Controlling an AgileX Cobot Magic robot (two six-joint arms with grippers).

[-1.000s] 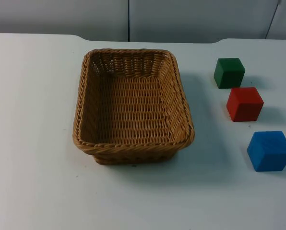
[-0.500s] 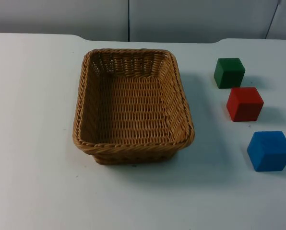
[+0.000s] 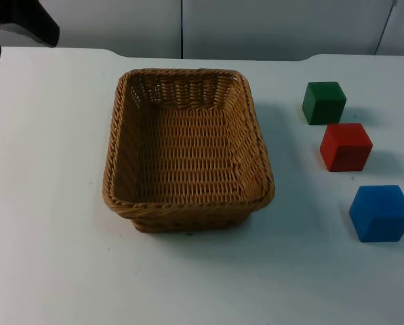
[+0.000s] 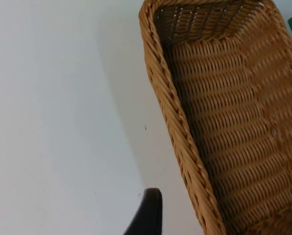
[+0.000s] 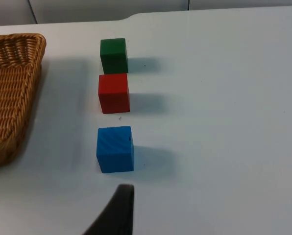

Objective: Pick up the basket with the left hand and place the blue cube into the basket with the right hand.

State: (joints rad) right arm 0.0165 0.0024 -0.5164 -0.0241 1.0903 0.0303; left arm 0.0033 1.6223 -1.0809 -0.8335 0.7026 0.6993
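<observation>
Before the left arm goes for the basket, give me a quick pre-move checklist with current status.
1. Wicker basket upright and holding nothing: ok.
2. Left gripper near the table's far left corner, apart from the basket: ok.
3. Left gripper fingers open: cannot tell.
4. Blue cube flat on the table, apart from the red cube: ok.
5. Green cube apart from the basket: ok.
6. Right gripper open: cannot tell.

text: none readable | labels, brands: none | numbers, signs: none | basket [image 3: 188, 152], the three cubes and the bench [image 3: 53, 203]: all plain
</observation>
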